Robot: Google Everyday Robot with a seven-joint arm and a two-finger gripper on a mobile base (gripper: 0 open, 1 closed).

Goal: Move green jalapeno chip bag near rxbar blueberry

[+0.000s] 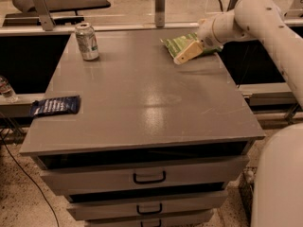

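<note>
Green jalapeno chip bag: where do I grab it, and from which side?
Probably pinch the green jalapeno chip bag at its near right edge, coming from above. It lies flat on the table, so only an edge offers purchase, and the tool sits right at that edge.

A: How many bags on the tabletop [142,103]?
B: One green jalapeno chip bag [173,44], right at the single pincer [184,55] over the far right corner.
A: Bars?
B: One rxbar blueberry [55,105], far left of the pincer, at the left edge.
A: Cans?
B: One soda can [87,41], well left of the pincer.
A: Drawer handles?
B: Three drawer handles [149,177], below it.
</note>
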